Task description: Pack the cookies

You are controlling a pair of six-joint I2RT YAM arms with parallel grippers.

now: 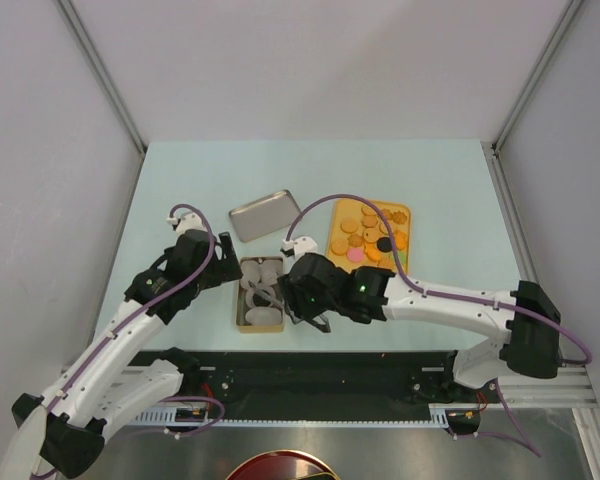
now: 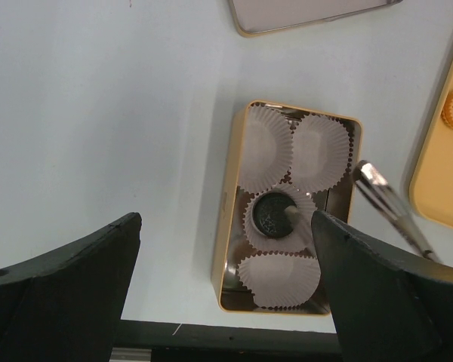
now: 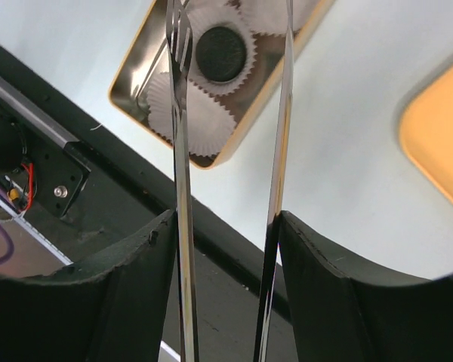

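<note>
Cookies lie mostly on the orange tray; one black cookie sits in the tin.

1. We see the bench carrying every item, with both arms reaching over it from the near edge.
2. The orange tray lies right of centre. Its cookies are mainly orange-brown, with a pink one and a black one among them. They lie well apart from both end effectors, on the far side of the right arm.
3. The silver lid rests on the bench beyond the tin, apart from it.
4. The tin lies between the two arms and contains four white paper cups.
5. The left end effector hangs over the tin's far left corner. Its jaws stand fully spread and it grips nothing. The black cookie lies just ahead of it, between its finger lines.
6. The right end effector has its fingers pressed against the outer sides of a pair of metal tongs, holding them.
7. The tong arms stand parted, their tips over the tin.
8. The black cookie lies flat in the third cup from the far end, directly beyond the tong tips. One tip overlaps its edge in the left wrist view. We cannot tell whether it touches.
</note>
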